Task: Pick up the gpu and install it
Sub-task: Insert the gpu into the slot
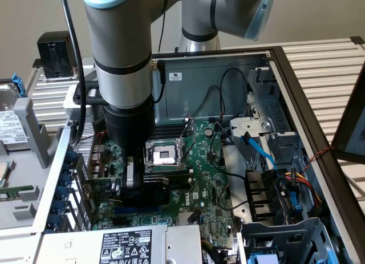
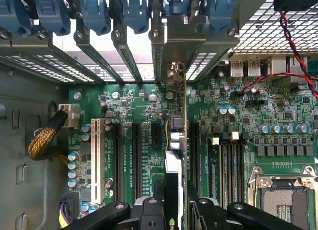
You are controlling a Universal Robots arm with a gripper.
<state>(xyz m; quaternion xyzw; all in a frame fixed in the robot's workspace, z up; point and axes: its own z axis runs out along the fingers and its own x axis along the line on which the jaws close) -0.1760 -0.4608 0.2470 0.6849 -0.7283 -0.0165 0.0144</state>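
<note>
The gpu [image 1: 161,182] stands on edge over the green motherboard [image 1: 211,178], its black shroud facing away from the CPU socket. My gripper [image 1: 135,183] reaches down into the open computer case and is shut on the card's near end. In the wrist view the gpu [image 2: 173,135] runs edge-on up the middle, between my two fingers [image 2: 149,209], with its metal bracket end [image 2: 171,73] at the rear slot openings. It sits in line with the black expansion slots [image 2: 135,160]. I cannot tell whether its edge is seated in a slot.
An open CPU socket [image 1: 165,155] lies just beyond the card, and memory slots [image 2: 223,160] run beside it. Blue slot latches [image 2: 99,11] line the case's rear wall. A drive cage [image 1: 285,241], cables [image 1: 259,150] and the power supply [image 1: 125,244] crowd the case.
</note>
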